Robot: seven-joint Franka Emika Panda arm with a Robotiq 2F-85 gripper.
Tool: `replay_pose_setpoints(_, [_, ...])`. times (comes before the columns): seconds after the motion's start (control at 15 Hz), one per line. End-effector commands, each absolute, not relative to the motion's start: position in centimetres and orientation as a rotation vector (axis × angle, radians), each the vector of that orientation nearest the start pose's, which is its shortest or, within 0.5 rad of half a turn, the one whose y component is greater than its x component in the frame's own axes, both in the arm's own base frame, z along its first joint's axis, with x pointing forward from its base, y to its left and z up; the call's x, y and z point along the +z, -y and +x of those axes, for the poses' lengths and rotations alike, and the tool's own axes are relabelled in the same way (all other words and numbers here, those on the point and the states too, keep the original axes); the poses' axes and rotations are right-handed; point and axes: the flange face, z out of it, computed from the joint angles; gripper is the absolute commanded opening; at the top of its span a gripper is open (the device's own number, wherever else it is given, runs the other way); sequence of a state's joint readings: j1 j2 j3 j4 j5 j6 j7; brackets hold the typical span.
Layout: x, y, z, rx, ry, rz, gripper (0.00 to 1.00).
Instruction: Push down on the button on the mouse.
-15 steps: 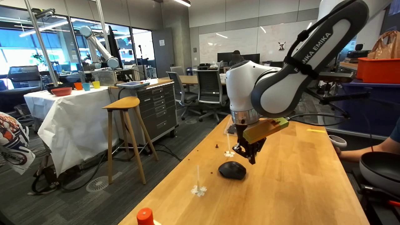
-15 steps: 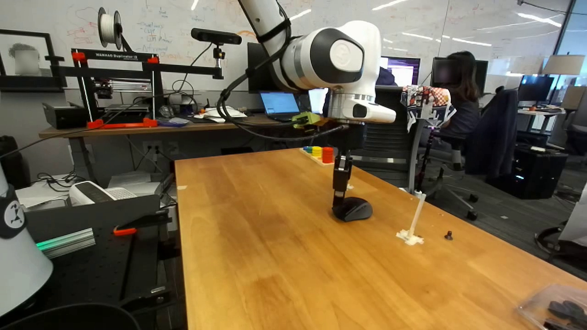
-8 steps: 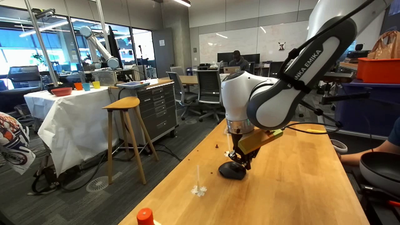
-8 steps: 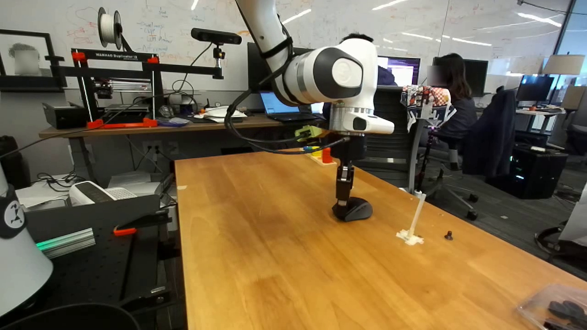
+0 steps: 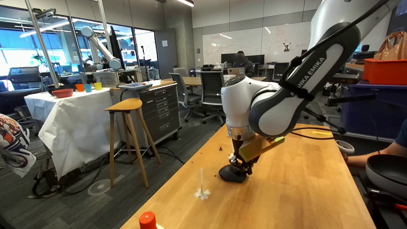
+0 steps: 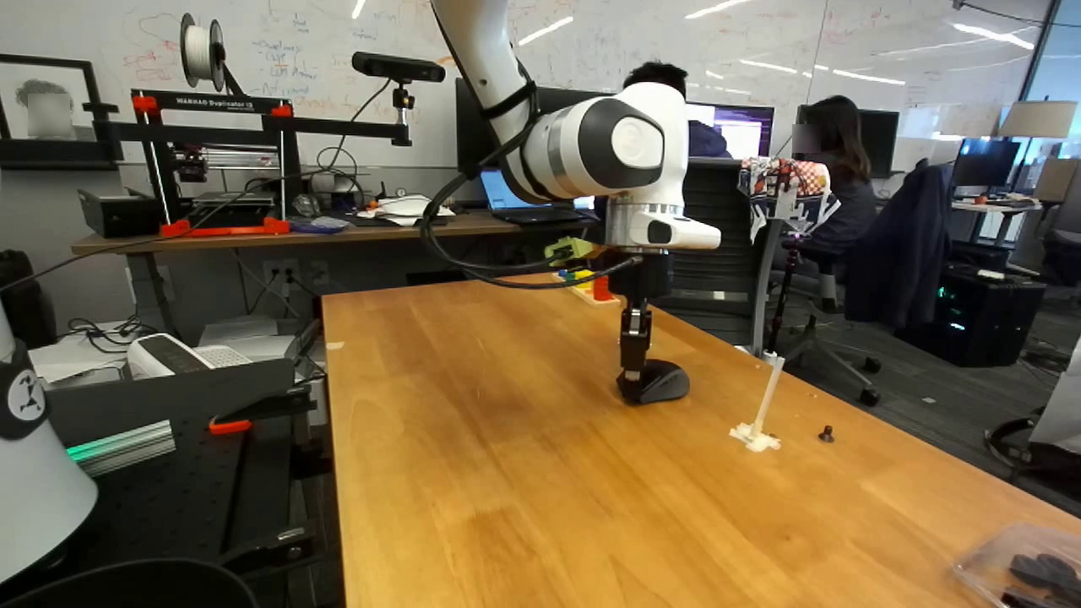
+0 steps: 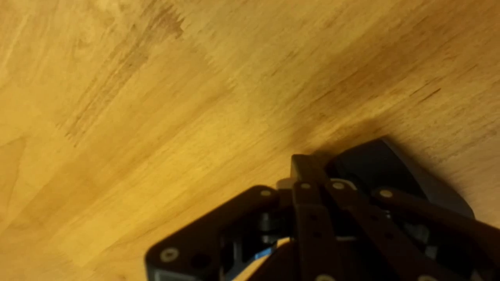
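Observation:
The black computer mouse [image 5: 229, 173] lies on the wooden table in both exterior views [image 6: 667, 382]. In the wrist view the mouse [image 7: 371, 166] is at the lower right, partly hidden behind the fingers. My gripper [image 5: 249, 171] points down at the near side of the mouse. In the wrist view its fingertips [image 7: 310, 171] are together with nothing seen between them, at the mouse's edge. In an exterior view the gripper [image 6: 632, 376] overlaps the mouse's end and seems to touch it. The exact contact spot and the mouse's buttons are hidden or too dark to tell.
Thin upright sticks [image 5: 201, 187] on taped bases stand on the table, one beside the mouse. A red-topped object [image 5: 148, 220] stands at the table's end. A clear box of dark parts [image 6: 1034, 566] sits at a corner. A small dark peg [image 6: 826, 434] stands near the edge.
My gripper has come down and across to the mouse, from above it to its edge. In the last half second the mouse has shifted slightly away from the gripper.

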State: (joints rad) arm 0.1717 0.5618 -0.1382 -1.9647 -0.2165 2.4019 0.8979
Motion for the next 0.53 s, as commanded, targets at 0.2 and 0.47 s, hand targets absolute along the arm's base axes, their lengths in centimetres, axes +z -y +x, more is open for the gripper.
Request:
replay_pose_setpoints(0.2, [19.4,-2.5,59.6,0.028,-1.110,-3.166,0.00])
replay_pose_setpoints(0.47, [24.1,-3.1,58.3,-0.006,-1.081,-3.113,0.00])
